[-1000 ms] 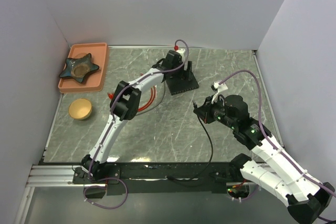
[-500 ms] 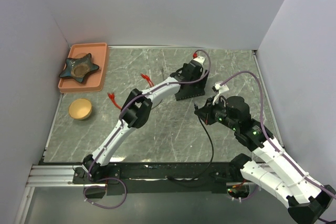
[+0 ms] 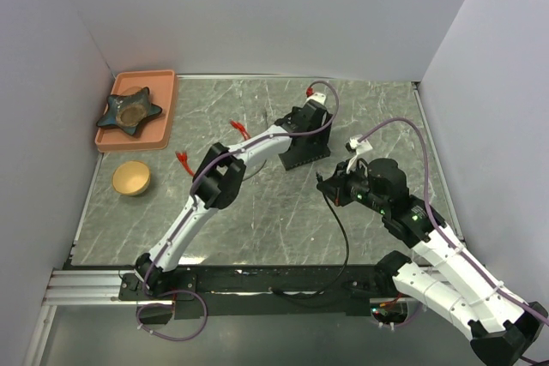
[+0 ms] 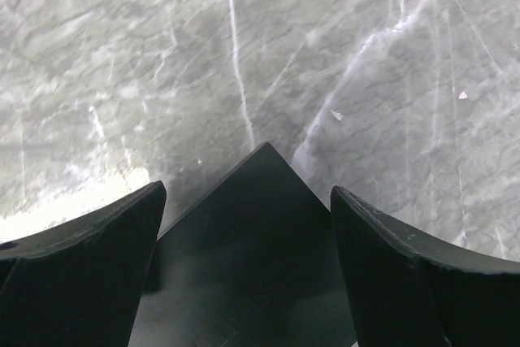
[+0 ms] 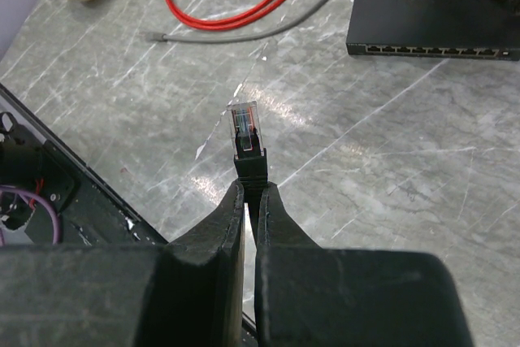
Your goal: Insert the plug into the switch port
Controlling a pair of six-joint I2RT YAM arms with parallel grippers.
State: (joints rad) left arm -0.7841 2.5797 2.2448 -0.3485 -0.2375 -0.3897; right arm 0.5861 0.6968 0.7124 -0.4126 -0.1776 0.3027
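Reviewing the top view: the left arm stretches far out, with the left gripper point(image 3: 310, 122) over the switch point(image 3: 304, 153). The right arm is folded, and the right gripper point(image 3: 330, 184) is well apart from the switch.

Left wrist: the jaws stand wide astride a switch corner. Contact cannot be told, so the box could skid when pushed.

Right wrist: the jaws are clamped on the plug point(image 5: 245, 132). The switch port row point(image 5: 431, 50) lies ahead and right of the jaws, so a skewed approach would likely jam the plug.

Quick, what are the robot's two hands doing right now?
Left gripper: fingers wide around the black box, grip cannot be told.
Right gripper: closed, holding the plug.
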